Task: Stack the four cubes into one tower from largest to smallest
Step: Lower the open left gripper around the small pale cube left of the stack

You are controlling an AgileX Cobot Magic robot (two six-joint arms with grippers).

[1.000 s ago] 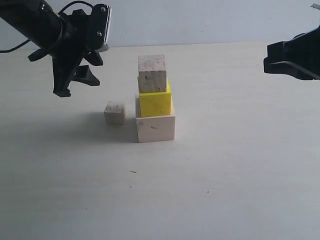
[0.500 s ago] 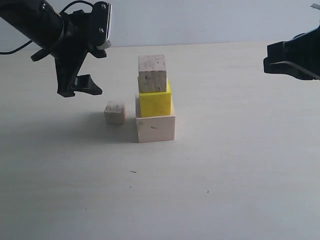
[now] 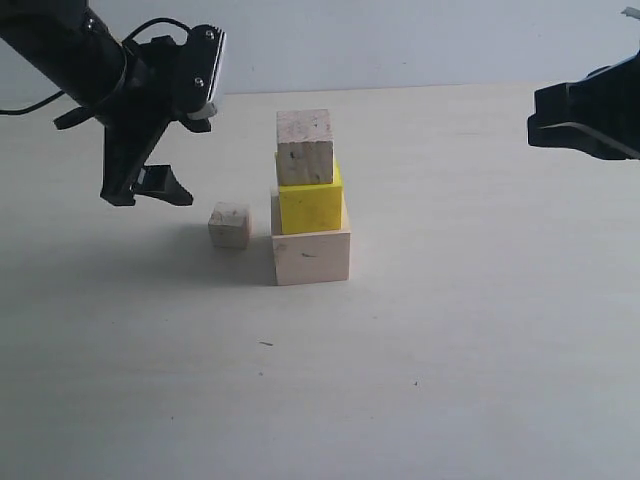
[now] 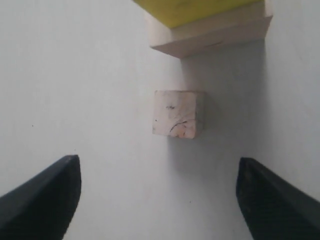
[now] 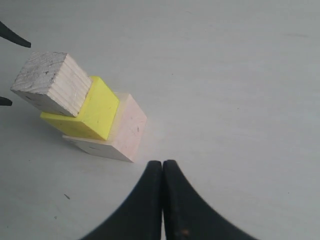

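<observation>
Three-high so far on table [image 3: 480,330]: large cube [image 3: 311,257], yellow cube [image 3: 311,205], third cube [image 3: 304,147] on top, set off-centre. Small cube [image 3: 229,225] loose just beside base. Left end effector [image 3: 146,194] spread wide near it, empty; right end effector [image 5: 162,170] pressed together, well apart. Risks: nudging base while grasping; tipping off-centre third cube when placing.

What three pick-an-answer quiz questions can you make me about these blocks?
1. Where is the smallest cube? A. on the table beside the tower; B. on top of the tower; C. in a tool.
2. How many cubes are stacked in the tower? A. two; B. three; C. four.
3. How is the left tool? A. open; B. shut; C. squeezing a cube.
Answers: 1 A, it sits alone next to the tower; 2 B, three sit one on another; 3 A, its tips stand wide apart, holding nothing.
</observation>
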